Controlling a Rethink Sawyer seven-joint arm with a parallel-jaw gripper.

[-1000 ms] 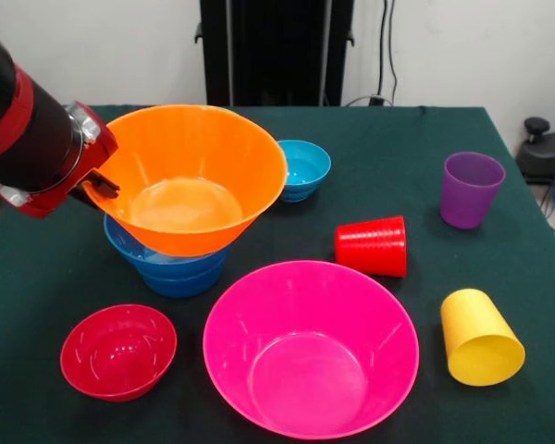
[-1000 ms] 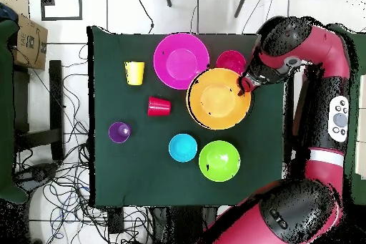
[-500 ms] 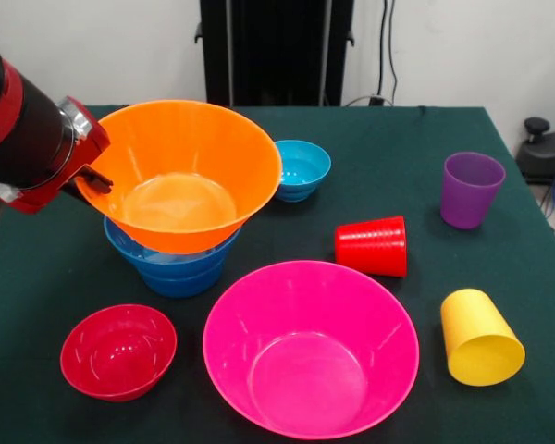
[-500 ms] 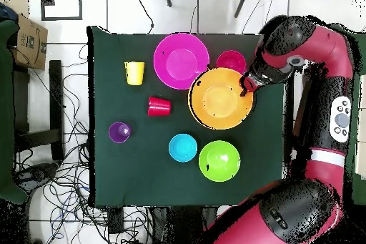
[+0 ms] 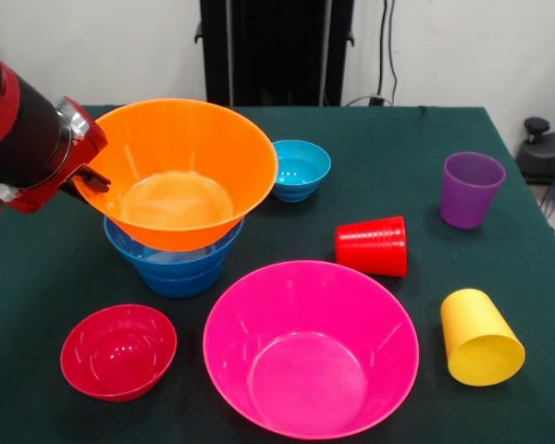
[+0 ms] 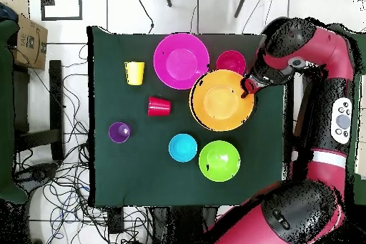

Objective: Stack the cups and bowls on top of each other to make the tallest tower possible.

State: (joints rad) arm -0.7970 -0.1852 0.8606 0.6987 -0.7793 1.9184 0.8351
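Dark green cloth covers the table [image 5: 499, 268], on which the pieces are spread. The orange bowl [image 5: 180, 176] is seen held above the blue bowl [image 5: 171, 264], tipped slightly, so that the tower [image 6: 220, 99] is only begun. Its rim is pinched by the gripper [image 5: 85, 178] at the side nearest the arm, with one dark finger visible at the outer wall; in the overhead view the gripper [image 6: 247, 88] is set at the bowl's edge. The step in hand is judged to be the seating of this bowl. It would be done well if the bowl were levelled and centred over the blue one before the rim is released, and if the claw were then drawn straight up, so that the rim is not dragged sideways. The pink bowl [image 5: 310, 347] lies near the front edge, the red bowl [image 5: 118, 350] just beside it, and the light-blue bowl [image 5: 299, 169] behind the blue one. The green bowl [image 6: 219, 160] is shown only from above. The red cup [image 5: 372, 246] and yellow cup [image 5: 479, 337] lie on their sides; the purple cup [image 5: 470, 189] stands upright, well apart.
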